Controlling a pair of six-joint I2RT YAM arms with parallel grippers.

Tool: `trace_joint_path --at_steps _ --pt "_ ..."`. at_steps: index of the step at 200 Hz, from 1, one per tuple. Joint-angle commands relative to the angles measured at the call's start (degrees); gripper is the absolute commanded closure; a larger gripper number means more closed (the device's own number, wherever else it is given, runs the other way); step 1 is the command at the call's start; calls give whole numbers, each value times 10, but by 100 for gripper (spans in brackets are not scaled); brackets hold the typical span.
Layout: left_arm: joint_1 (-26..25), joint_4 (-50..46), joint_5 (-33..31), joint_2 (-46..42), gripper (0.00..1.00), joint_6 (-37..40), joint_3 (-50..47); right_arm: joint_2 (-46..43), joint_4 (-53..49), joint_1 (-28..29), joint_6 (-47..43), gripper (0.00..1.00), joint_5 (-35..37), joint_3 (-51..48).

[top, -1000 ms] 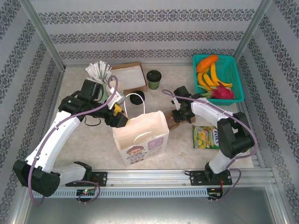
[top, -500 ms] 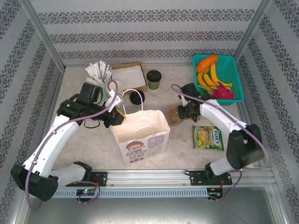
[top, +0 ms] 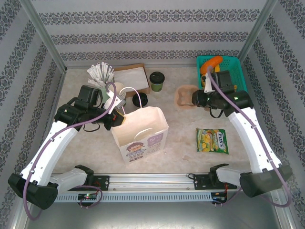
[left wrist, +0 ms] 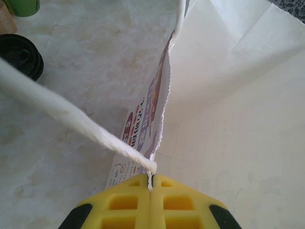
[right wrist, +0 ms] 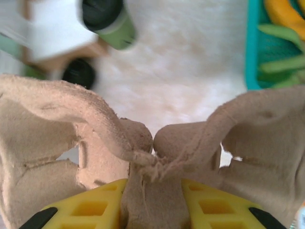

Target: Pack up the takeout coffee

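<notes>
The white paper bag stands open on the bench, near left, its rim clenched in the left fingers. The right fingers grasp 1 brown pulp carrier, far right. Beyond the bag, the takeout coffee stands upright, long axis vertical, lid up.

The left arm and right arm are built alike: long white shells joined by rounded black joints, each on a black base. A purple-grey cable runs along each arm. The left gripper and right gripper have yellow fingers moulded with square recesses, black at the outer corners.
</notes>
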Motion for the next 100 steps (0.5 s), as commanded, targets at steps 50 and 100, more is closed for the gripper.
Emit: trace_joint_path --at_steps 50,100 --pt "-5 47 15 5 100 -46 11 35 60 84 131 69 -264 95" --pt "-5 68 12 13 100 -52 4 69 143 144 192 67 -326 107"
